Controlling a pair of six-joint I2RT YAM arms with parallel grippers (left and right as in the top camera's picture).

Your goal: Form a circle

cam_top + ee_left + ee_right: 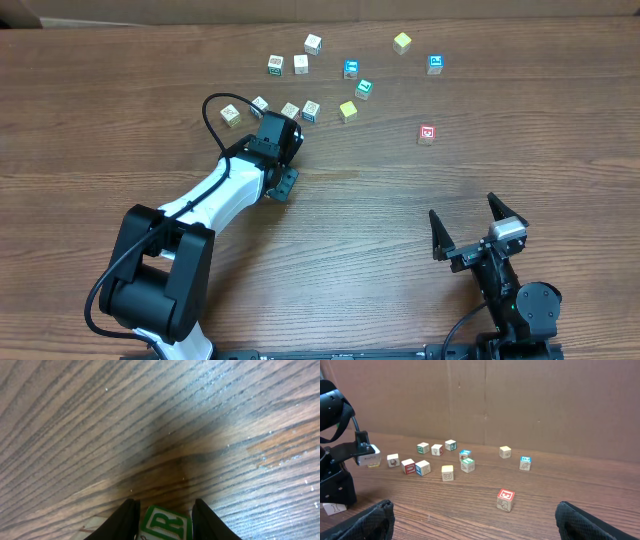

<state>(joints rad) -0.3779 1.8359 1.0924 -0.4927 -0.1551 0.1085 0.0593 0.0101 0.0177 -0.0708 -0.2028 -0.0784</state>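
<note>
The circle [364, 88] is not a closed ring. One plain yellow cube [348, 110] and three printed wooden cubes lie in a loose curve toward the far middle of the bench [120, 80], each apart from the next.

Just left of them stands a row of three pale cubes [259, 104], and three more [301, 64] sit behind it. To the right lie a second yellow cube [402, 42] and a blue-topped cube [435, 64]. A red-faced cube [427, 133] sits alone, nearer the robot and well apart.

The left arm [215, 195] reaches in just short of the pale row, its head close beside the nearest cubes. The left jaws press both sides of a green R cube [164, 525] above the wood. The right jaws stand wide open with nothing between them, well above the bench and near the front edge.

The bench is dark brown wood grain, backed by a cardboard wall [545, 400]. Bare wood stretches between the two arms and in front of the red-faced cube.
</note>
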